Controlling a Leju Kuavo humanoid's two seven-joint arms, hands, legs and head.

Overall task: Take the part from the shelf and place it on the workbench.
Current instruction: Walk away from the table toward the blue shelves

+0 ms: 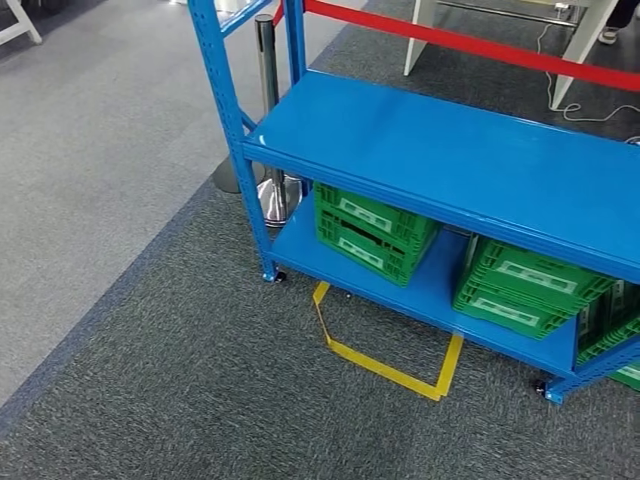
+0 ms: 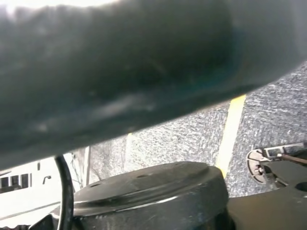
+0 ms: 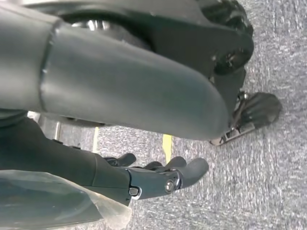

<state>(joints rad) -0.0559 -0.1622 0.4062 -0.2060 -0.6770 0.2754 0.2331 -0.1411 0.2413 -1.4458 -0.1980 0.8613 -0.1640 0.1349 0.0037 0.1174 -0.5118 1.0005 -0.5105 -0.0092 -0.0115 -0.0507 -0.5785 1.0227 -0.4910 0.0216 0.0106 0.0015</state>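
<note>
Left robot hand hangs as a grey blur, grip impossible to tell, while right robot hand stretches dark fingers over carpet, clear plastic wrap against them; whether it holds the part, I cannot tell.

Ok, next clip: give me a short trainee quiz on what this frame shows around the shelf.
1. True or false: the green crates sit on the upper board of the blue shelf.
2. The tape outline on the carpet in front of the shelf is: A red, B yellow, C white.
3. Fill in: the barrier belt behind the shelf is ____.

Key: 1 false, they sit on the lowest board; 2 B; 3 red.
</note>
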